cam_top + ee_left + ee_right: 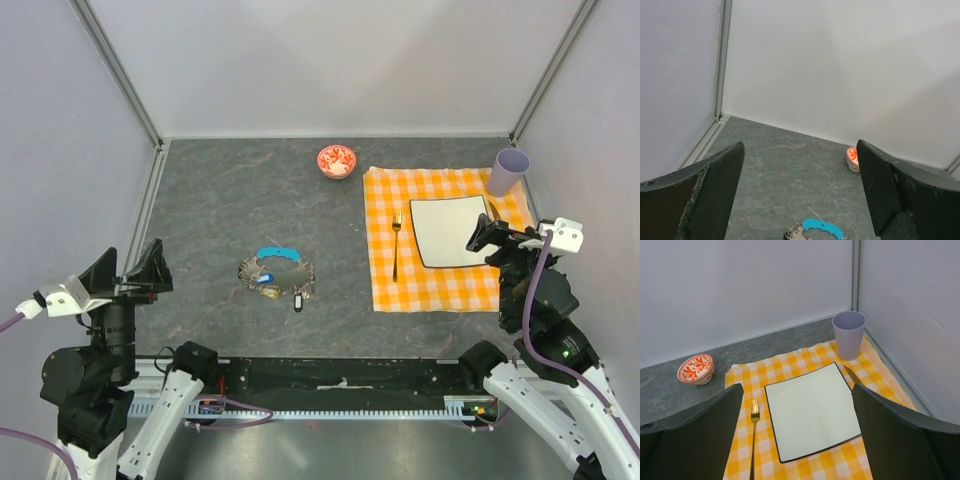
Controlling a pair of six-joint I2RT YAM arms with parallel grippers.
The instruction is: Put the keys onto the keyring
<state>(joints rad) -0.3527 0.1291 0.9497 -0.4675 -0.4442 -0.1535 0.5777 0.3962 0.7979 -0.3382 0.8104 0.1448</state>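
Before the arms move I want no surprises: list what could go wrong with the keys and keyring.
1. The keys lie heaped on the keyring; lifting one may drag the whole bunch.
2. They lie flat on the table; the open left gripper could slip off them.
3. The open right gripper hangs by the plate near the cup; swinging across might knock the cup.

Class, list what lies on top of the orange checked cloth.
A fork, a square white plate, a knife beside it and a purple cup at the far corner. The knife's handle is hidden; anything beneath the plate is covered.
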